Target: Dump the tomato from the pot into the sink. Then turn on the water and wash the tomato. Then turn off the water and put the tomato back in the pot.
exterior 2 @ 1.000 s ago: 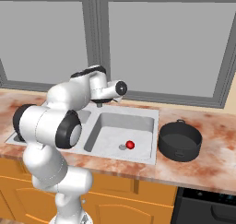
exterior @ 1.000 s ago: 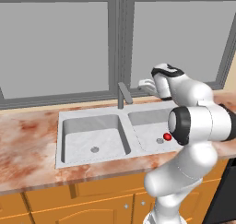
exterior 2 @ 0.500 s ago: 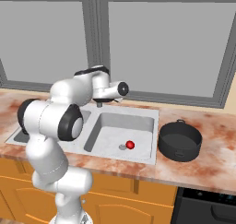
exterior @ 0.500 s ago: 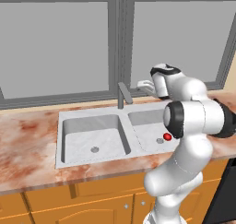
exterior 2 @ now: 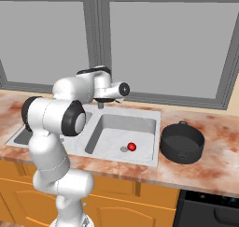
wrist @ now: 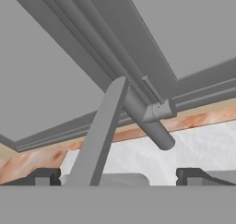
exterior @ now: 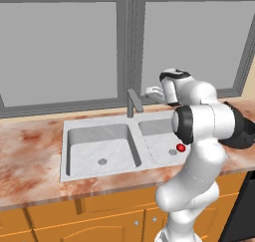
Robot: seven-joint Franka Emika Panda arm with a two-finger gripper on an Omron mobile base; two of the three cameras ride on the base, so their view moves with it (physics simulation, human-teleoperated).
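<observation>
Little moved since earlier: gripper [wrist: 117, 174], jaws spread, held at faucet [wrist: 138, 109] for water; tomato [exterior 2: 132, 147] left by sink [exterior 2: 122, 159] drain.

A wide window [exterior: 64, 52] with grey frames fills the wall behind the desk [exterior: 30, 146]. A vertical grey post [exterior: 130, 37] divides the window into two panes, and a grey sill runs along its bottom edge. The desk has a marbled top in reddish-brown and cream tones. Under it stand orange wooden cabinets [exterior: 99, 221] with panel doors and small round knobs [exterior: 136, 222]. At the lower right of the right base view, a dark appliance [exterior 2: 210, 212] stands beside the cabinets, and its top edge sits just under the desk.
</observation>
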